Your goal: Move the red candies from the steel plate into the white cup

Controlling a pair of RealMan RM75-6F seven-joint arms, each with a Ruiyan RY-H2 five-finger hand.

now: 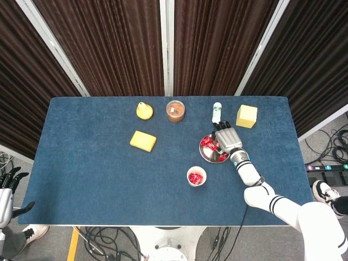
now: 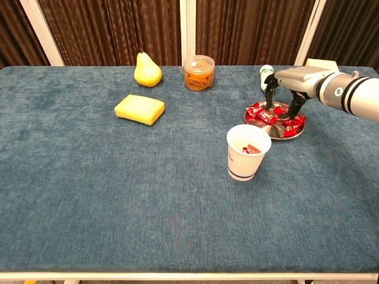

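The steel plate (image 1: 209,157) (image 2: 277,120) lies right of the table's centre, with several red candies (image 1: 207,142) (image 2: 256,112) on it. Nearer the front edge stands the white cup (image 1: 196,176) (image 2: 247,160) with a few red candies inside. My right hand (image 1: 228,140) (image 2: 291,80) hangs over the far right part of the plate. Its dark fingers (image 2: 294,106) are spread and point down onto the candies, and I see nothing held in them. My left hand (image 1: 5,190) is off the table's front left corner, fingers apart and holding nothing.
Along the back stand a yellow pear (image 1: 144,110) (image 2: 147,69), a jar with orange contents (image 1: 175,110) (image 2: 199,72), a small white bottle (image 1: 217,113) (image 2: 266,74) just behind the plate, and a yellow block (image 1: 246,116) (image 2: 320,63). A yellow sponge (image 1: 143,141) (image 2: 140,109) lies left of centre.
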